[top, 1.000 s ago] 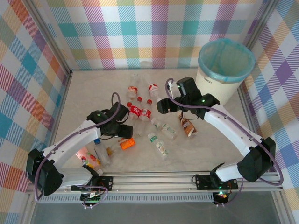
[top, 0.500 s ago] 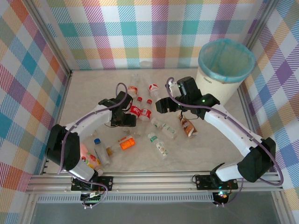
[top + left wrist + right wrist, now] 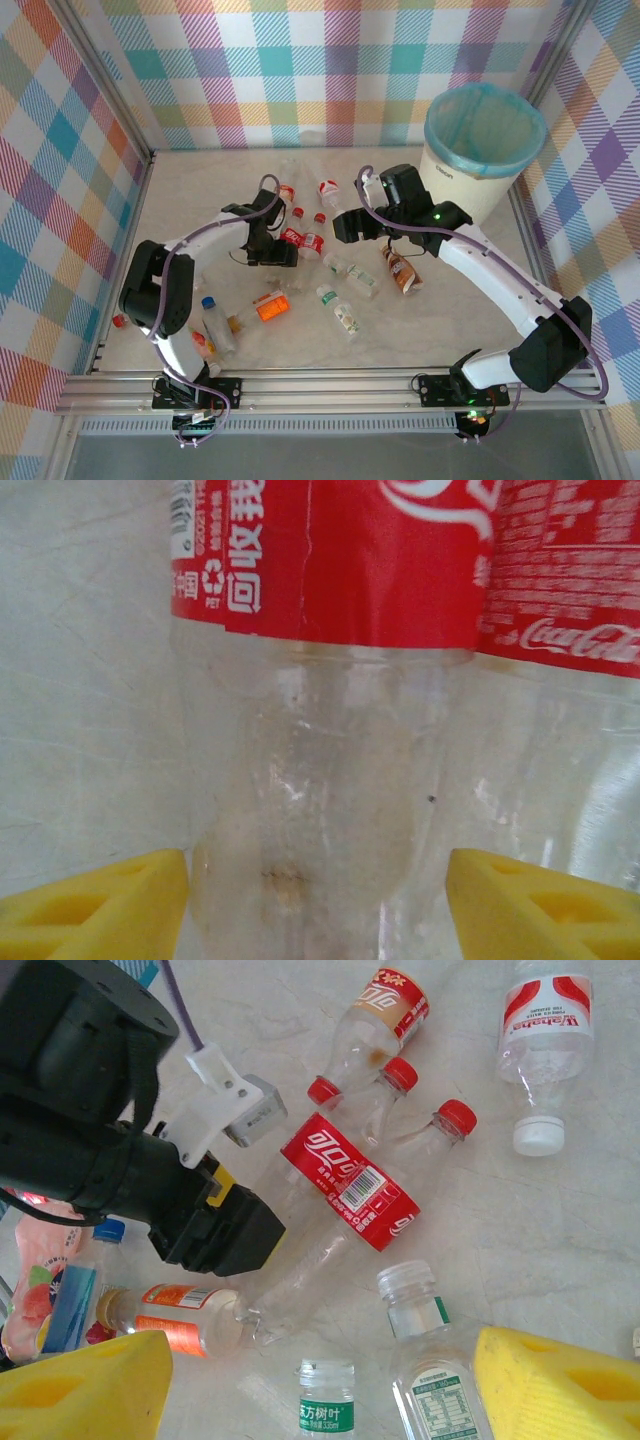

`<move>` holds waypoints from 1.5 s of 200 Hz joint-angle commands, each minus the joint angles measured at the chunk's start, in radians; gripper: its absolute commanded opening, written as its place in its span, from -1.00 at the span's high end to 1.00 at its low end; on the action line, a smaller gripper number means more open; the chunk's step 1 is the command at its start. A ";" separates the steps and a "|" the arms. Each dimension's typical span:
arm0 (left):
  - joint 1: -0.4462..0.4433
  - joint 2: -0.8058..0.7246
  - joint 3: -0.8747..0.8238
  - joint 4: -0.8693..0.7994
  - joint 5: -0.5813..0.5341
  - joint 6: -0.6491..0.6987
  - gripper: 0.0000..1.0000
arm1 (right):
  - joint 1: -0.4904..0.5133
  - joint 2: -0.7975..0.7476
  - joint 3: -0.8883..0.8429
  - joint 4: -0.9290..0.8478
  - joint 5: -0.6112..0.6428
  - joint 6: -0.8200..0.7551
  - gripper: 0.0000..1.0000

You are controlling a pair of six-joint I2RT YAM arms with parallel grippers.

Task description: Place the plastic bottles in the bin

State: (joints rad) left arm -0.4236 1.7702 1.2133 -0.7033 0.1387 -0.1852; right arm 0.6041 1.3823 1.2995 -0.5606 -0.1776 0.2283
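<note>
The left claw (image 3: 284, 250) is positioned low over a pair of red-labelled cola bottles near the middle of the table (image 3: 190, 200). In the left wrist view its yellow fingers (image 3: 95, 905) are set on either side of the clear lower body of one cola bottle (image 3: 320, 780), right at its walls. Whether the bottle is being pressed between them cannot be told. A second cola bottle (image 3: 570, 600) is laid alongside the first on its right, so close that no gap can be seen between them.

The right claw (image 3: 345, 226) is held above the table just to the right of that pair. Its fingers (image 3: 560, 1385) are spread wide apart, and nothing is gripped between them. Below it, several other bottles are scattered on the table:
- a green-labelled bottle (image 3: 325, 1410)
- an orange-labelled bottle (image 3: 170, 1322), lying on its side
- a brown-labelled bottle (image 3: 385, 1005) with a red cap
- a Wahaha water bottle (image 3: 545, 1020) with a white cap

The bin (image 3: 470, 185) is stood upright at the far right corner of the table, with a light blue liner (image 3: 440, 140) folded over its rim. It is placed near the right arm and well apart from the cola bottles.
</note>
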 commanded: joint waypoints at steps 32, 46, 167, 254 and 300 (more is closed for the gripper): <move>0.019 0.061 0.038 -0.002 -0.007 0.044 -0.32 | 0.006 -0.024 0.001 0.001 -0.019 0.001 -0.61; 0.023 0.070 0.041 -0.002 -0.007 0.049 -0.32 | 0.006 -0.026 0.000 -0.004 -0.017 0.002 -0.61; 0.026 -0.275 0.079 -0.089 0.055 0.165 -0.06 | 0.007 0.013 0.189 0.010 -0.042 0.032 -0.61; -0.002 -0.635 0.017 0.102 0.286 0.358 -0.03 | 0.006 0.104 0.341 0.242 -0.234 0.215 -0.59; -0.007 -0.656 0.026 0.081 0.378 0.392 -0.01 | 0.006 0.152 0.411 0.262 -0.311 0.251 -0.50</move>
State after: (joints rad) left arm -0.4232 1.1206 1.2461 -0.6331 0.4385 0.1646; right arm 0.6041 1.5208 1.6691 -0.3523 -0.4126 0.4400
